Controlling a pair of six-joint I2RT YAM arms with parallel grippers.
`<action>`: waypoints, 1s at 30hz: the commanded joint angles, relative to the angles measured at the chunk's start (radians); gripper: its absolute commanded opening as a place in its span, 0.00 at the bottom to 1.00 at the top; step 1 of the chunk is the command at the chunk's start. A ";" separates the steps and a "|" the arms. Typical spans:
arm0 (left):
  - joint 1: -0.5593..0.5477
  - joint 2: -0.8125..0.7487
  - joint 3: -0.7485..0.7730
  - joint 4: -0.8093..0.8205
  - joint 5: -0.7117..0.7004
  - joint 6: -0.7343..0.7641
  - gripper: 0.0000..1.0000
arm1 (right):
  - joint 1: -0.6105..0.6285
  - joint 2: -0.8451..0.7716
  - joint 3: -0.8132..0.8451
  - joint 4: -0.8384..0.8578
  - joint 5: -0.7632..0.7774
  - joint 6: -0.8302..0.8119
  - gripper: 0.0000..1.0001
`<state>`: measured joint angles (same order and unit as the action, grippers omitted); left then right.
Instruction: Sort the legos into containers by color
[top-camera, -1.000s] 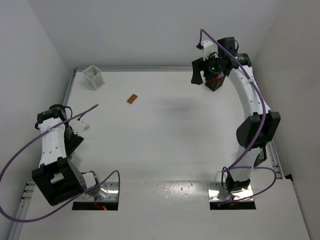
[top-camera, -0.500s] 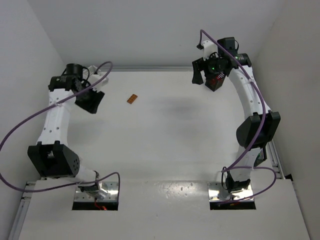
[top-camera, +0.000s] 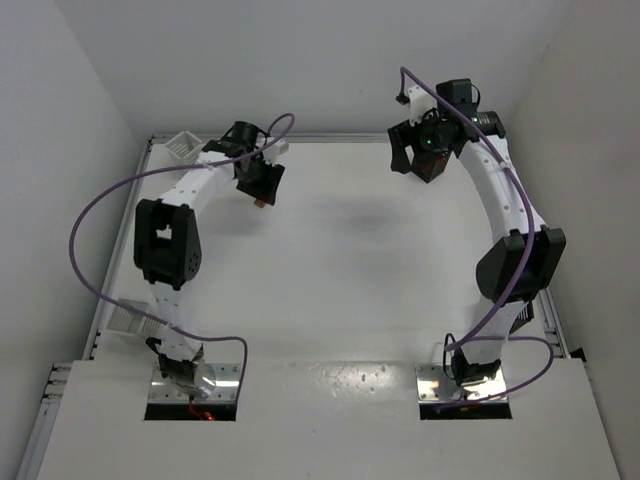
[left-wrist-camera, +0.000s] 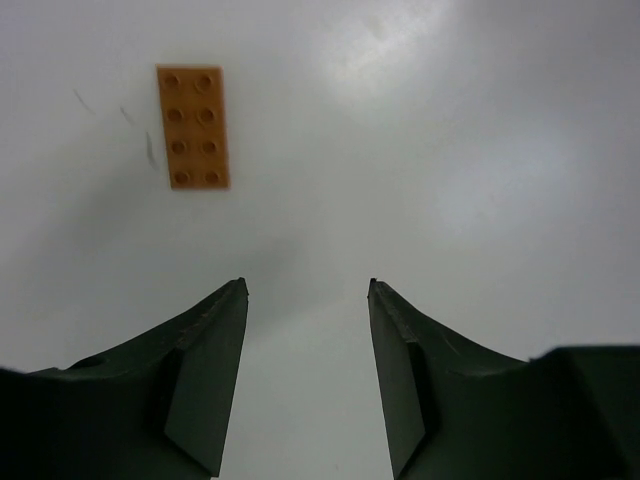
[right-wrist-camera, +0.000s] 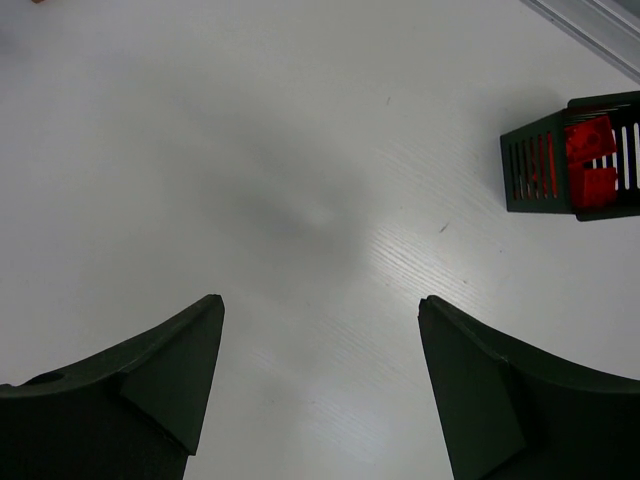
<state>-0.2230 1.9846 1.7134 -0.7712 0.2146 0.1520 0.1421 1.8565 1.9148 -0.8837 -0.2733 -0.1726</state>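
Observation:
An orange-brown 2x4 lego plate (left-wrist-camera: 192, 125) lies flat on the white table, ahead and to the left of my left gripper (left-wrist-camera: 305, 285). That gripper is open and empty, hovering above the table. In the top view the left gripper (top-camera: 258, 185) is at the far left-centre and covers most of the plate. My right gripper (right-wrist-camera: 320, 300) is open and empty, held high at the far right (top-camera: 425, 160). A black basket (right-wrist-camera: 530, 160) with red legos (right-wrist-camera: 590, 160) in it stands at the upper right of the right wrist view.
A white basket (top-camera: 183, 145) stands in the far left corner. Another white basket (top-camera: 125, 318) sits at the left edge near the left arm's base. A metal rail (top-camera: 320, 137) runs along the far edge of the table.
My left arm swung from the near left, past the far left corner, to above the orange-brown plate. This uncovered the white basket at the left edge. The right arm barely moved.

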 joint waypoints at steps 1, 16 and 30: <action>-0.004 0.104 0.138 0.078 -0.035 -0.055 0.57 | 0.007 -0.059 -0.026 0.031 0.034 -0.018 0.79; -0.015 0.430 0.468 0.021 -0.158 -0.045 0.57 | 0.007 -0.089 -0.056 0.031 0.071 -0.027 0.79; -0.015 0.480 0.468 -0.008 -0.139 -0.025 0.57 | 0.007 -0.049 -0.017 0.031 0.071 -0.027 0.79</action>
<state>-0.2302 2.4519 2.1498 -0.7612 0.0593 0.1230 0.1421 1.8111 1.8610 -0.8742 -0.2096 -0.1913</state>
